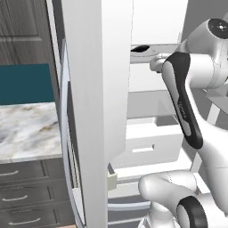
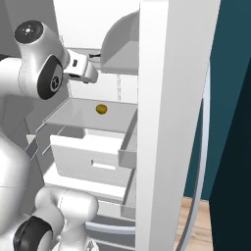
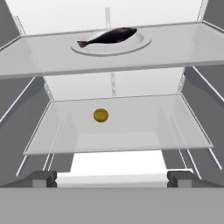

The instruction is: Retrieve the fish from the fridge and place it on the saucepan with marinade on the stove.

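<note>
The fridge (image 2: 171, 122) stands open, white interior exposed. The gripper (image 3: 112, 177) faces the shelves with its fingers spread fully apart, holding nothing. The fish (image 3: 108, 36) lies on a shallow white plate (image 3: 139, 43) on the upper glass shelf (image 3: 183, 48), at 12 o'clock in the hand view, tail toward 9 o'clock. A small round yellowish item (image 3: 100, 115) rests on the lower shelf (image 3: 144, 127), directly below.

fish (image 3: 108, 36): dark, flat on plate | fridge (image 3: 131, 127): open, upper shelf
</note>
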